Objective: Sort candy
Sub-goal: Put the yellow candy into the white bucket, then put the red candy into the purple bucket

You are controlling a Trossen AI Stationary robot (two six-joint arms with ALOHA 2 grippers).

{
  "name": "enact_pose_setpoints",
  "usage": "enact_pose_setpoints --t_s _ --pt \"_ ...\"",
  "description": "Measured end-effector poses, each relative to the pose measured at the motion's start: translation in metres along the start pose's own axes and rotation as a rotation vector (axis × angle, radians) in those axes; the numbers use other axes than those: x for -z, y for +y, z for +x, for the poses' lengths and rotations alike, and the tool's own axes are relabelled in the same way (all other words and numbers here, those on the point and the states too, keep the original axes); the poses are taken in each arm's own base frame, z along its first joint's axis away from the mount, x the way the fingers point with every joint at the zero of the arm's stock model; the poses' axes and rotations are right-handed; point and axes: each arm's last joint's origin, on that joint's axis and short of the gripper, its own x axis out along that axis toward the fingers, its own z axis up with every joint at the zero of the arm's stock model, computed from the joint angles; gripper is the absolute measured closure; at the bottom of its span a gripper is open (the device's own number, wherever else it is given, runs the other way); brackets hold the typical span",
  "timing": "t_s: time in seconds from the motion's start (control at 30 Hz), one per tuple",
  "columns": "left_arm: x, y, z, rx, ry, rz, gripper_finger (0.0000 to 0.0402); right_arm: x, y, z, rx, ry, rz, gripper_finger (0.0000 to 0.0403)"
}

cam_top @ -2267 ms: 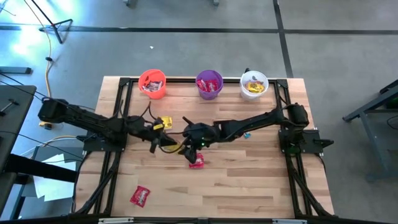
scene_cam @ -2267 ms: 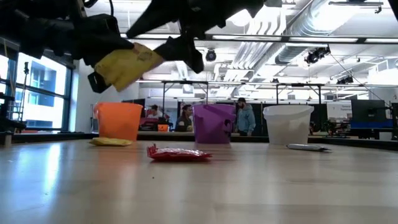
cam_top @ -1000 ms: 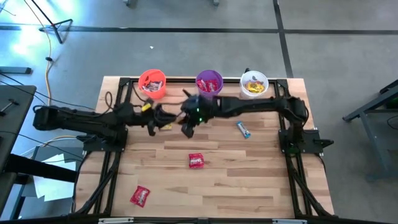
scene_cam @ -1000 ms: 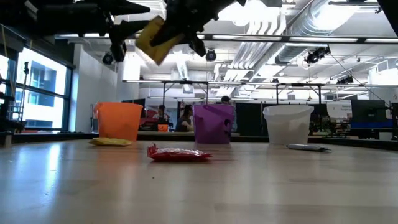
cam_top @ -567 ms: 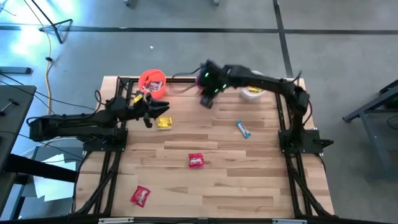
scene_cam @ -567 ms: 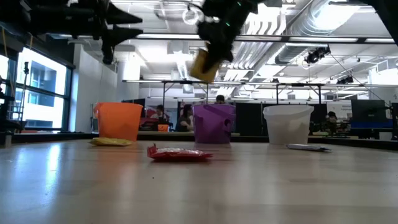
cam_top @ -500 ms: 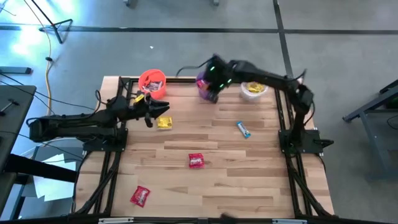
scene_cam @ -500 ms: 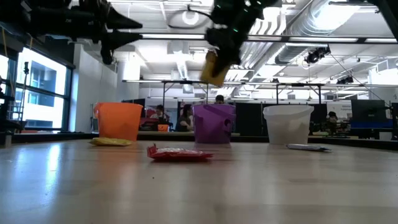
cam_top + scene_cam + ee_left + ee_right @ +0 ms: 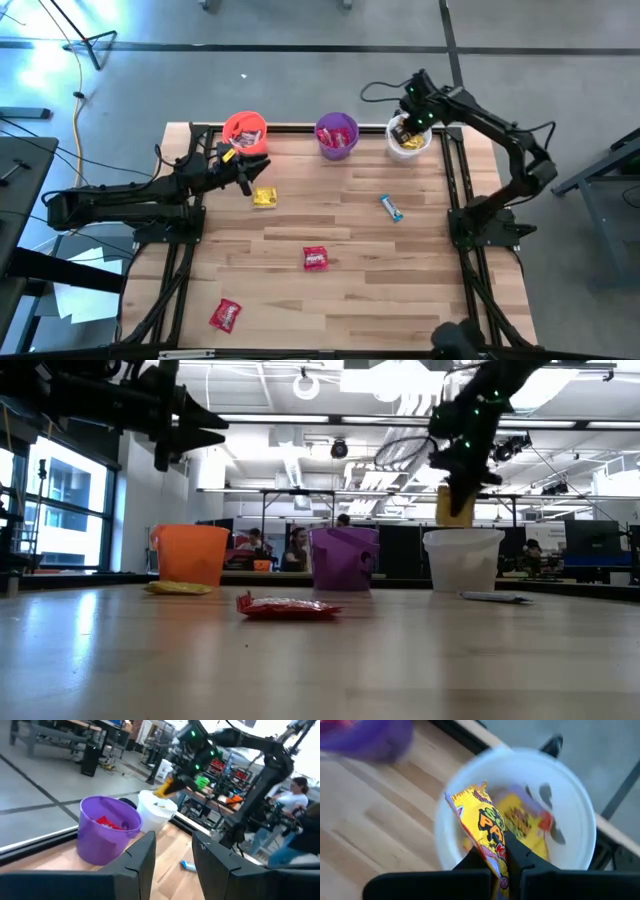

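Note:
My right gripper hangs over the white cup at the table's far right, shut on a yellow candy packet. In the low view the packet hangs just above the cup's rim. My left gripper stands open and level beside the orange cup; nothing is between its fingers. Loose candy lies flat on the table: a yellow packet, a blue-and-white bar and two red packets. My right gripper pinches one end of the yellow packet between its two fingers. The fingers come from above, slanting down toward the cup. The packet hangs below them over the white cup's opening, lifted clear of the table.
The purple cup, with red candy in it, stands between the orange and white cups along the far edge. The orange cup holds silvery-white and brown packets and the white cup holds yellow ones. A dark frame runs along the table's sides. People show in the room behind.
My right gripper has swung fast along the far edge toward the table's right, from beside my left gripper past the purple cup to above the white cup, tipping downward and carrying the yellow packet. My left gripper has drawn back a little toward the orange cup and turned.

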Motion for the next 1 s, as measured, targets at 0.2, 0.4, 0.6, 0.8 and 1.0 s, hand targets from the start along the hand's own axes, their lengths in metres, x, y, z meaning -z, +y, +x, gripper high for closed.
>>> enact_pose_setpoints --t_s 0.2,0.4,0.6,0.8,1.0 --pt "0.002 0.002 0.0 -0.048 0.009 -0.049 0.0286 0.014 -0.015 0.024 0.048 0.022 0.057 0.04" --pt "0.01 0.006 -0.001 -0.085 0.085 -0.036 0.0287 0.017 -0.018 0.027 0.062 0.037 0.145 0.0341" --pt "0.023 0.006 -0.003 0.023 0.276 -0.026 0.0287 0.01 -0.018 0.019 0.106 0.002 0.208 0.0244" --pt "0.035 0.007 -0.007 0.049 0.429 -0.018 0.0307 0.0 0.0 0.0 0.014 -0.02 0.139 0.0222" --pt "0.035 -0.001 -0.011 0.072 0.527 0.005 0.0357 -0.003 0.032 -0.014 -0.054 -0.085 -0.002 0.0328"
